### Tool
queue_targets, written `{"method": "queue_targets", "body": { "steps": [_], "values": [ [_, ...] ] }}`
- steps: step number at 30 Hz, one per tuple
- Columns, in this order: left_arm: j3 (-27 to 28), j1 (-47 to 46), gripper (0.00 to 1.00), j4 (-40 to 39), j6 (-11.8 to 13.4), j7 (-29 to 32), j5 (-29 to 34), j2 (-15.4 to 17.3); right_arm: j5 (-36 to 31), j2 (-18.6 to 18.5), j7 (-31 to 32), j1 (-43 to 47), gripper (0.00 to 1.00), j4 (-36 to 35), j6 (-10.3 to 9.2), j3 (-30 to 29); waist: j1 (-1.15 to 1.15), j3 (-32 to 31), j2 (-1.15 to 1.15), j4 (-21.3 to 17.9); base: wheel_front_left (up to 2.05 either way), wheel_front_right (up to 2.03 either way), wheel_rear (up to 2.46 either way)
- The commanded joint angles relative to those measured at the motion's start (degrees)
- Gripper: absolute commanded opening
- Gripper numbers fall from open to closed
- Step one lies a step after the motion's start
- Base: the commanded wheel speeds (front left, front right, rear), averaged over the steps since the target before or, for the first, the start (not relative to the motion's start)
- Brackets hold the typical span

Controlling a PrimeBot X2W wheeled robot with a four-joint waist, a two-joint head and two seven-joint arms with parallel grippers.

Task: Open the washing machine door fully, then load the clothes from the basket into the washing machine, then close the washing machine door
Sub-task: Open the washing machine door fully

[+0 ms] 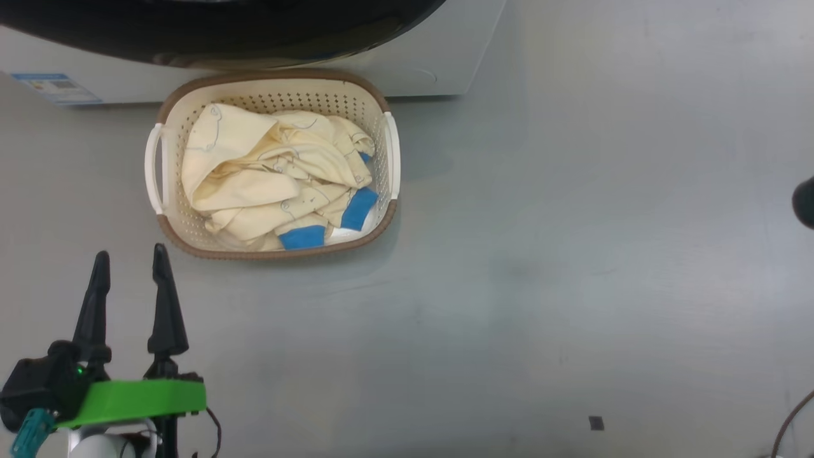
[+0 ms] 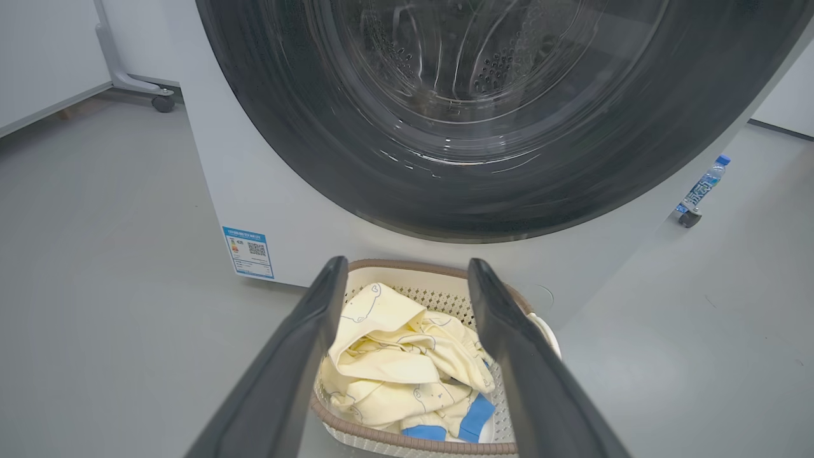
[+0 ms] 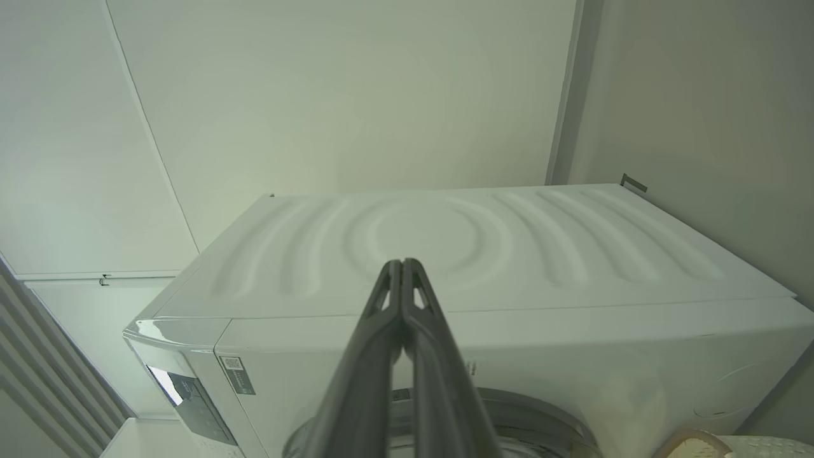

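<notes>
The washing machine (image 2: 299,210) is white, and its black-rimmed door (image 2: 305,140) looks shut against the front, with the steel drum visible through the glass. On the floor just before it stands the cream basket (image 1: 273,254), holding pale yellow clothes (image 1: 267,172) with blue pieces. My left gripper (image 1: 130,253) hovers open near the basket's front left corner, with nothing between its fingers. In the left wrist view the clothes (image 2: 394,356) sit between the spread fingers (image 2: 299,356). My right gripper (image 3: 402,261) is shut and empty, raised and pointing at the machine's top (image 3: 445,254).
A blue-and-white sticker (image 2: 249,252) sits low on the machine's front. A water bottle (image 2: 703,186) leans by the machine's right side. A castor (image 2: 163,102) of a white stand is at the far left. Grey floor (image 1: 540,286) stretches right of the basket.
</notes>
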Motion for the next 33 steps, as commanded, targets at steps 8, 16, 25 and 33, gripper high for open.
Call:
{"method": "queue_targets", "body": {
  "steps": [8, 16, 25, 33],
  "values": [
    [-0.2, -2.2, 1.00, -3.6, 0.0, -0.6, 0.9, 1.0, -4.7, -0.9, 8.7, -9.9, 0.00, -0.9, -0.16, 2.6, -0.02, 4.0, 0.00, 3.6, 0.00, 0.00, 0.00],
    [-1.6, -3.7, 1.00, -3.3, 0.0, -0.6, 0.7, 0.1, -8.1, -1.4, 12.4, -16.6, 0.00, -0.8, -0.16, 7.4, -0.02, 5.8, 0.00, 6.4, 0.00, 0.00, 0.00],
    [-2.1, -4.3, 1.00, -3.0, 0.0, -0.6, 0.1, -1.3, -10.3, -2.2, 13.7, -21.7, 0.00, -0.1, -0.16, 12.9, -0.02, 7.3, 0.00, 9.7, 0.00, 0.00, 0.00],
    [-3.6, -4.8, 1.00, -2.8, 0.0, -0.6, -0.3, -1.9, -11.2, -3.6, 13.5, -25.2, 0.00, 0.7, -0.16, 16.8, -0.02, 9.1, 0.00, 12.1, 0.00, 0.00, 0.00]
  ]
}}
